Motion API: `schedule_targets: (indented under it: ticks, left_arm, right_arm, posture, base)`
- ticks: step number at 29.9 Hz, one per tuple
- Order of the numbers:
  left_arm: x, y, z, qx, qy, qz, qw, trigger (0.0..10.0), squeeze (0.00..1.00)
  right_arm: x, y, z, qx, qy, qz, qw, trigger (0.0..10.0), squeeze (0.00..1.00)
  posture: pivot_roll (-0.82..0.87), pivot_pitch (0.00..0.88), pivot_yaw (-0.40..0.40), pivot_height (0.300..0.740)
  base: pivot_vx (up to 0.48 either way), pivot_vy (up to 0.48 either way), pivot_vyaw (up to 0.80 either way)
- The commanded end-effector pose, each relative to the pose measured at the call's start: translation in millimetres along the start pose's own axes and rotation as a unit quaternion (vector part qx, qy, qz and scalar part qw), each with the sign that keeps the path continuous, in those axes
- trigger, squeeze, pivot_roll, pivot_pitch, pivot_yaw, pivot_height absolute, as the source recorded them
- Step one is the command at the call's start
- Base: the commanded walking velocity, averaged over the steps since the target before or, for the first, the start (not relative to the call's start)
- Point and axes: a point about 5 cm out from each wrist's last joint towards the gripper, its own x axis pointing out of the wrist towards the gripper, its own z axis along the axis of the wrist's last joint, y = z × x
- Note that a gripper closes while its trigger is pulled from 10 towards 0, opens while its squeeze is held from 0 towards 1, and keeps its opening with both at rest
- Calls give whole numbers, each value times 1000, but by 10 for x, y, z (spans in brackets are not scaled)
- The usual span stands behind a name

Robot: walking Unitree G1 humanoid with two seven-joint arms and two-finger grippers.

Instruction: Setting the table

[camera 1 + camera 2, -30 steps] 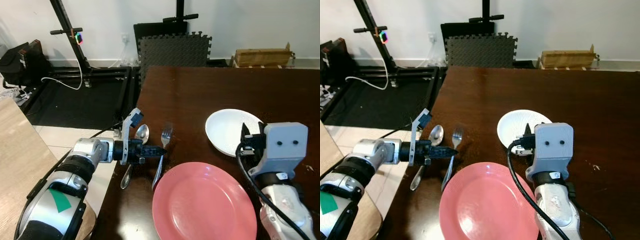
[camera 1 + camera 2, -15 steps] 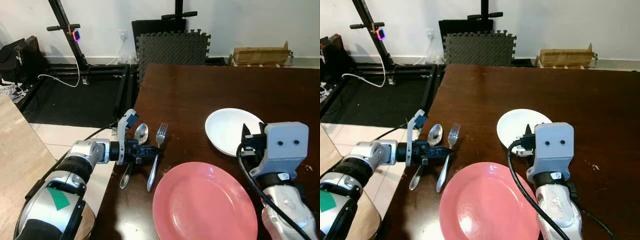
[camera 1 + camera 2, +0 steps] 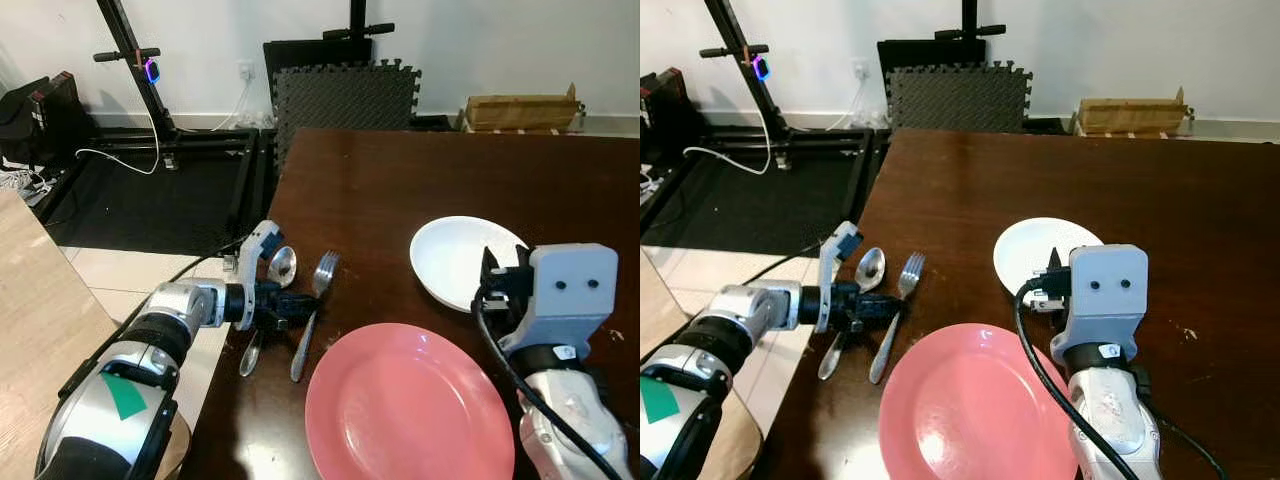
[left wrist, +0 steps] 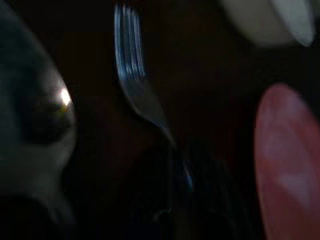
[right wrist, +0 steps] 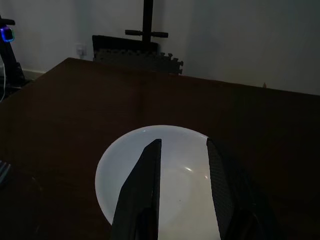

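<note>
Head eyes look down on the table (image 3: 420, 180); wrist views sit close, the left perhaps blurred.

A silver fork (image 3: 309, 314) lies flat on the dark wooden counter (image 3: 400, 180), tines pointing away from the robot. A silver spoon (image 3: 270, 290) lies just beside it, toward the counter's edge, bowl at the far end. A large pink plate (image 3: 408, 405) sits near the fork's handle. A smaller white bowl (image 3: 455, 258) rests farther back, apart from the pink plate.
</note>
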Motion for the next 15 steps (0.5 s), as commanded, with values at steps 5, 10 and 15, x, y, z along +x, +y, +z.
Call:
schedule_targets:
  ticks: [5, 10, 15]
  left_arm:
    - [-57, 77, -145, -23, 12, 21, 999, 10000, 1000]
    - [-102, 76, -47, -12, -2, 22, 1000, 10000, 0]
    - [-182, 60, 108, 17, -13, 18, 1000, 10000, 0]
  right_arm:
    - [-23, 21, -9, 9, 4, 3, 1000, 10000, 0]
    - [-5, 32, -6, 12, 3, 6, 1000, 10000, 0]
    - [7, 35, -7, 13, 2, 5, 1000, 10000, 0]
  posture:
    - [-84, 258, 161, 740]
    - [-81, 255, 156, 740]
    - [-69, 245, 158, 740]
  base:
    - [0, 0, 0]
    - [0, 0, 0]
    - [0, 0, 0]
